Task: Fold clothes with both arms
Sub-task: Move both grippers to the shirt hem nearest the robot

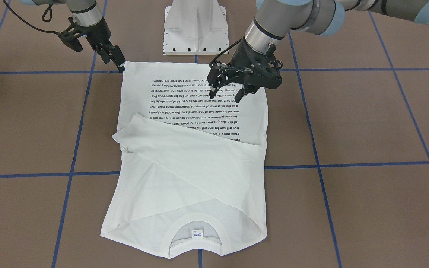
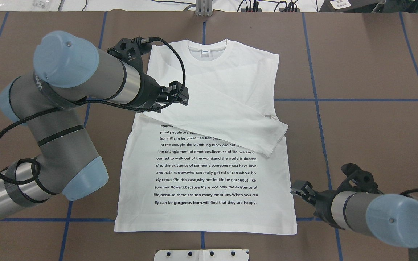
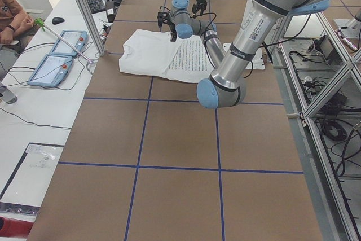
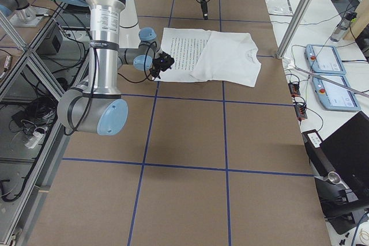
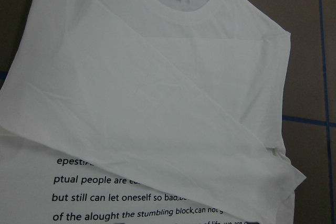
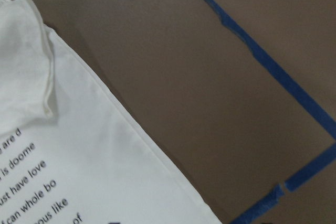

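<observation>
The white T-shirt (image 1: 192, 178) lies flat, its black text block (image 2: 205, 170) facing up and both long sleeves folded across the chest. The collar with its label (image 1: 197, 233) is at the far end from the robot. My left gripper (image 1: 226, 95) hovers open and empty over the shirt's left side, near the folded sleeve (image 2: 230, 116). It also shows in the overhead view (image 2: 180, 95). My right gripper (image 2: 296, 190) is just off the shirt's right edge near the hem, fingers apart and empty. In the front view (image 1: 116, 62) it sits by the hem corner. The left wrist view shows the shirt (image 5: 157, 103).
The white pedestal base (image 1: 196, 29) stands just behind the hem. Blue tape lines (image 2: 357, 99) cross the brown table. Bare table (image 6: 210, 77) lies to the right of the shirt's edge (image 6: 63, 156). Operator tablets (image 3: 56, 55) lie beyond the far table edge.
</observation>
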`<move>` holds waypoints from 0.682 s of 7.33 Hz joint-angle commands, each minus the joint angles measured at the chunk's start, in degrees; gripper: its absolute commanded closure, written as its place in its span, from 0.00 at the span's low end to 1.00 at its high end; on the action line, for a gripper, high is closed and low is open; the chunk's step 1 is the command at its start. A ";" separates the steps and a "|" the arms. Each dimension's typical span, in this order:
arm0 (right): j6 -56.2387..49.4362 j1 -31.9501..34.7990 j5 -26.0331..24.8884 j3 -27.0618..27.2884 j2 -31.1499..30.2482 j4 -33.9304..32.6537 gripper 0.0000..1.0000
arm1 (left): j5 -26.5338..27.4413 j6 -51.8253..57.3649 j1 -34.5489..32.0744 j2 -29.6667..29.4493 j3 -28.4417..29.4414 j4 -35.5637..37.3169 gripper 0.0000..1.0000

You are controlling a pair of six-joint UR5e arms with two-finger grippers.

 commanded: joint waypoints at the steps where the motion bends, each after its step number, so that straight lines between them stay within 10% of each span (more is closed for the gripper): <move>1: 3.89 -7.08 -6.24 -1.03 3.51 -6.54 0.09 | 0.07 -0.15 -0.02 0.24 -0.44 0.04 0.18; 5: 5.12 -7.98 -6.27 -6.05 7.49 -8.16 0.22 | 0.16 -0.06 0.06 1.03 -0.80 0.13 0.18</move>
